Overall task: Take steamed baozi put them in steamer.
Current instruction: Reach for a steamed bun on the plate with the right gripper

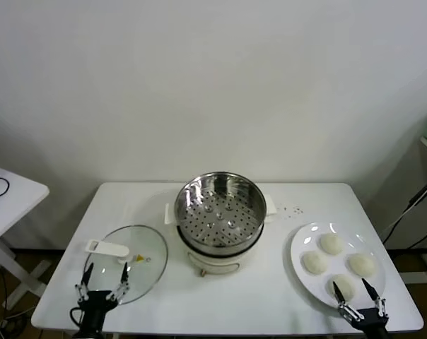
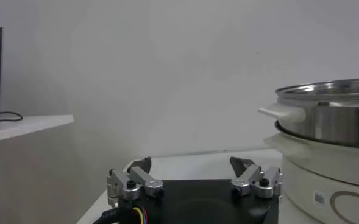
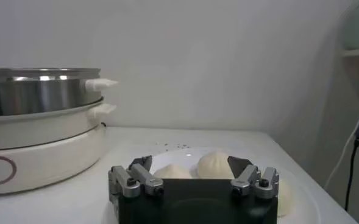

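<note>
The steamer (image 1: 220, 212), a shiny steel pot with a perforated tray on a cream base, stands at the table's middle with nothing in it. Several off-white steamed baozi (image 1: 331, 244) lie on a white plate (image 1: 300, 244) to its right. My right gripper (image 1: 349, 284) hangs open at the plate's near edge, over the nearest baozi (image 1: 343, 288). In the right wrist view the right gripper (image 3: 190, 163) is open and holds nothing, with two baozi (image 3: 214, 164) just beyond it and the steamer (image 3: 39, 91) off to one side. My left gripper (image 1: 106, 272) is open over the near left of the table.
A round glass lid (image 1: 139, 261) with a white handle (image 1: 107, 248) lies flat left of the steamer, under the left gripper (image 2: 190, 163). The steamer's side (image 2: 331, 122) fills one edge of the left wrist view. A second white table (image 1: 8, 191) stands at far left.
</note>
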`<state>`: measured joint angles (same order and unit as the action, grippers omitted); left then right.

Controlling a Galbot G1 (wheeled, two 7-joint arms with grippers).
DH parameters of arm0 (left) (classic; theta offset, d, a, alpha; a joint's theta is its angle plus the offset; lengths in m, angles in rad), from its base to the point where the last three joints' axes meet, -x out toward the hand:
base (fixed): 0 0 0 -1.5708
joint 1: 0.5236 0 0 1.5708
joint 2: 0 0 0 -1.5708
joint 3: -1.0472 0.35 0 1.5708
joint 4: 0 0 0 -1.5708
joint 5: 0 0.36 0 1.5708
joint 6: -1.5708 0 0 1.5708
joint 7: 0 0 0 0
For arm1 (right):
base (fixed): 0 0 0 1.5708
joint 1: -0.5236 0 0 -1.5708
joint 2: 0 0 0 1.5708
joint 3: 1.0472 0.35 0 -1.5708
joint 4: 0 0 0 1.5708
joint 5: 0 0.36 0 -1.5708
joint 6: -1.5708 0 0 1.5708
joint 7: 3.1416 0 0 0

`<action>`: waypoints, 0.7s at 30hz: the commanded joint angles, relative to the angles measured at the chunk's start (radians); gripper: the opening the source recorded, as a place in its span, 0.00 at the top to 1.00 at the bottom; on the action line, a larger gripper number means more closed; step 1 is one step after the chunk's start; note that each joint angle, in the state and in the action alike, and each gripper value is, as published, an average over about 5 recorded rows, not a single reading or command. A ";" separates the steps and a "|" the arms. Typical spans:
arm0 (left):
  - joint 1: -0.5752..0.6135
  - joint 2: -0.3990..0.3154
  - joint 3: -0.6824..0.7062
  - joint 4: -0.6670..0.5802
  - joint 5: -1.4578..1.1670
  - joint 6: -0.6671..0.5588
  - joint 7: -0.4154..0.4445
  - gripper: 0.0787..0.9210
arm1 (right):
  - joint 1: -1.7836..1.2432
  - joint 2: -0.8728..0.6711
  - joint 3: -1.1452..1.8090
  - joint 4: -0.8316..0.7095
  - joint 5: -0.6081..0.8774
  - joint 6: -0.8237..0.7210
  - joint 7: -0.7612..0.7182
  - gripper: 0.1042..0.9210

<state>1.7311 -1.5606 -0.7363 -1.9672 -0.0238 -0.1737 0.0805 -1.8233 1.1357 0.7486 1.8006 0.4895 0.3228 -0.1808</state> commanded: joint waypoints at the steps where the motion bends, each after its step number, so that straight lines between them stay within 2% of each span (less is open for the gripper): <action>1: -0.006 0.001 0.004 0.001 0.017 0.003 -0.006 0.12 | 0.065 -0.023 0.065 0.002 -0.044 -0.062 -0.047 0.12; 7: -0.047 -0.006 0.022 0.003 0.067 0.030 -0.042 0.12 | 0.223 -0.167 0.120 -0.029 -0.135 -0.219 -0.140 0.12; 14: -0.066 0.005 0.041 -0.004 0.072 0.038 -0.039 0.12 | 0.406 -0.443 0.011 -0.097 -0.149 -0.396 -0.298 0.12; 18: -0.069 0.015 0.042 -0.003 0.069 0.035 -0.037 0.12 | 0.556 -0.606 -0.101 -0.206 -0.161 -0.420 -0.429 0.12; 21: -0.066 0.021 0.042 -0.002 0.068 0.028 -0.037 0.12 | 0.725 -0.707 -0.251 -0.338 -0.186 -0.371 -0.555 0.12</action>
<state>1.6745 -1.5504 -0.7004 -1.9711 0.0303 -0.1445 0.0518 -1.4328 0.7387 0.7042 1.6616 0.3569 0.0269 -0.4756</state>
